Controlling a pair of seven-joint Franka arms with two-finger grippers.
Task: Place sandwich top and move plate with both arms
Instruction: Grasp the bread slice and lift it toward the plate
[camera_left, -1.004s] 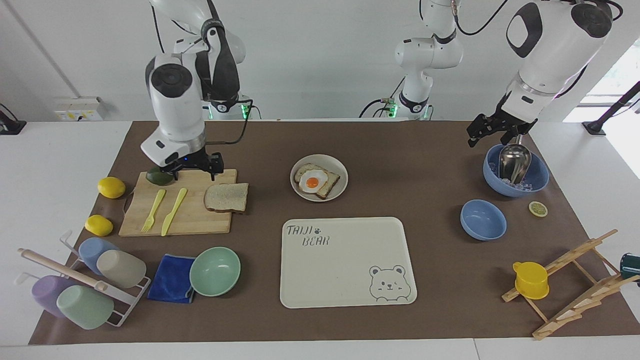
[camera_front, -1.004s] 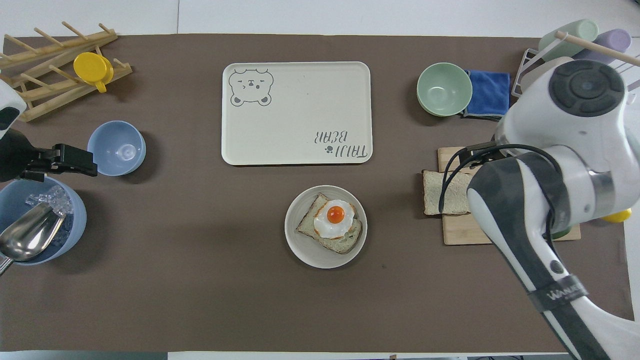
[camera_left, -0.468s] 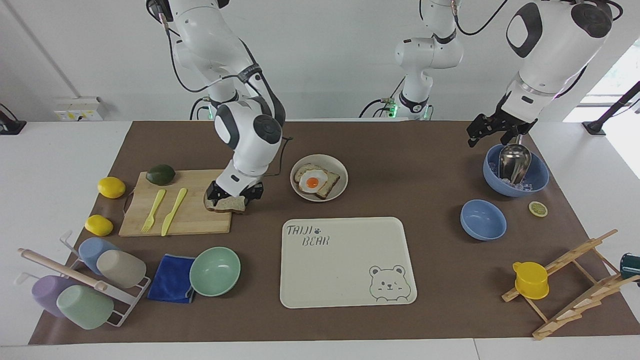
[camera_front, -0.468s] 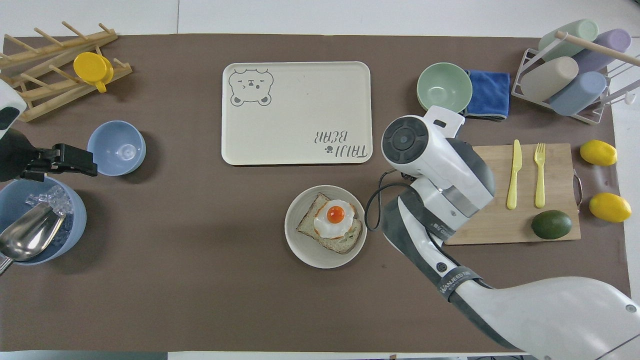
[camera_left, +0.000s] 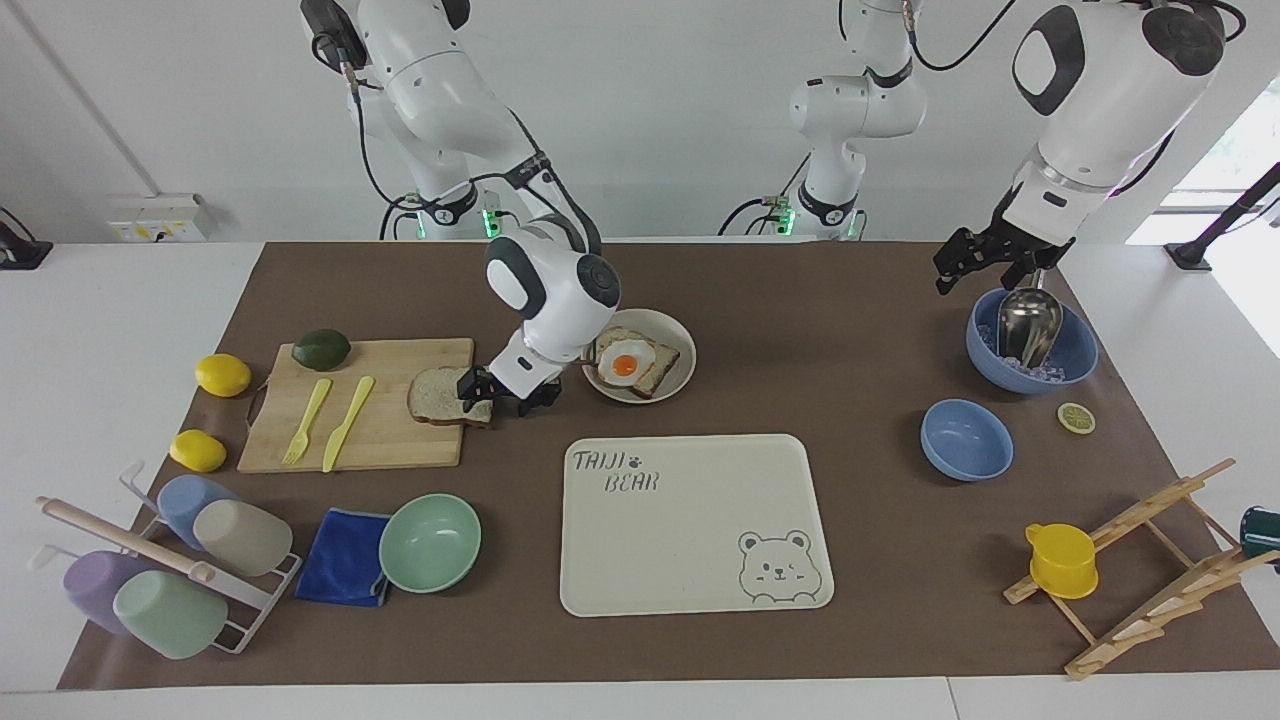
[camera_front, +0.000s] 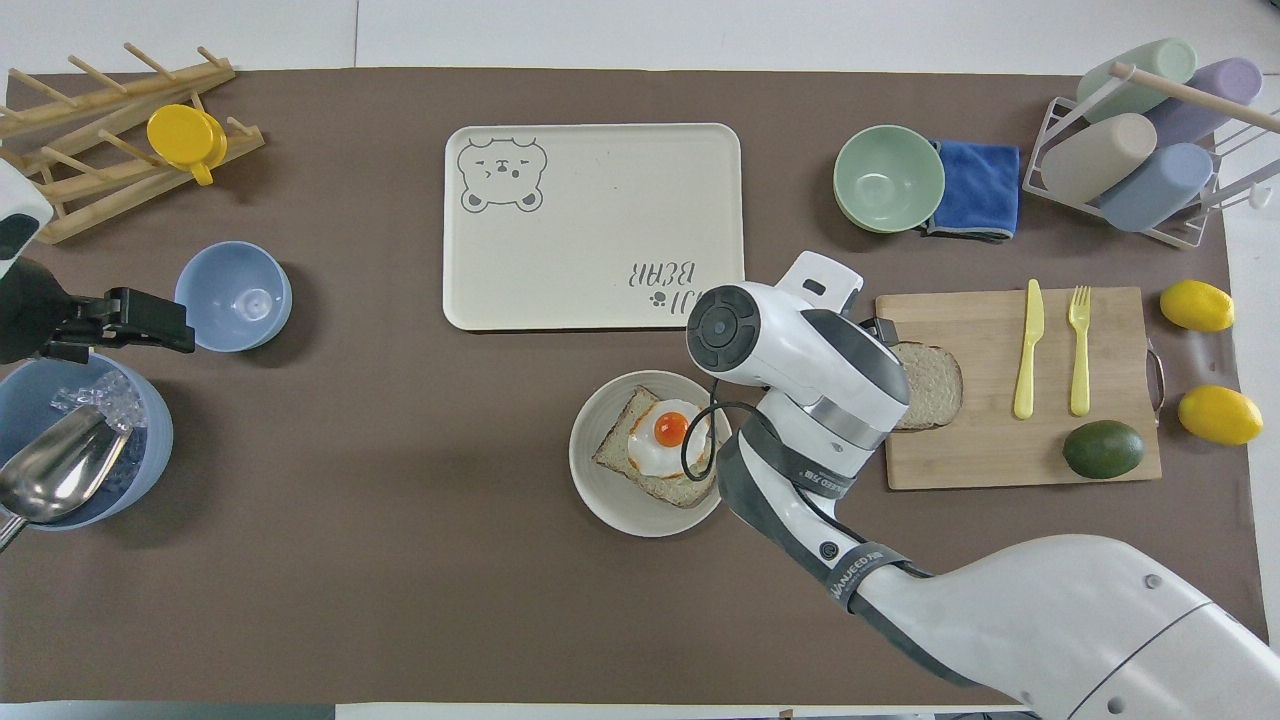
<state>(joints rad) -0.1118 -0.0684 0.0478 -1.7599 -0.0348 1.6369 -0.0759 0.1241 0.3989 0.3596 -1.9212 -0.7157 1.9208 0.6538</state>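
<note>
The sandwich top (camera_left: 440, 396) (camera_front: 932, 372), a speckled bread slice, lies flat on the wooden board's (camera_left: 385, 440) end beside the plate. My right gripper (camera_left: 500, 394) is low at the slice's edge toward the plate, open, one finger over the crust. Its wrist hides it in the overhead view. The plate (camera_left: 682, 345) (camera_front: 596, 494) holds toast with a fried egg (camera_left: 625, 364) and sits mid-table, nearer to the robots than the tray. My left gripper (camera_left: 985, 262) (camera_front: 150, 320) waits open above the large blue bowl (camera_left: 1075, 352), which holds a metal scoop.
On the board lie a yellow fork (camera_left: 308, 407), a knife and an avocado (camera_left: 321, 349); two lemons sit beside it. The bear tray (camera_left: 690, 540), mint bowl (camera_left: 430, 542), blue cloth, cup rack, small blue bowl (camera_left: 965, 438) and a wooden rack with a yellow cup (camera_left: 1062, 560) lie farther out.
My right arm swung along the board from the avocado end to the bread slice and came down at its plate-side edge. The slice, the plate and the left arm have not moved.
</note>
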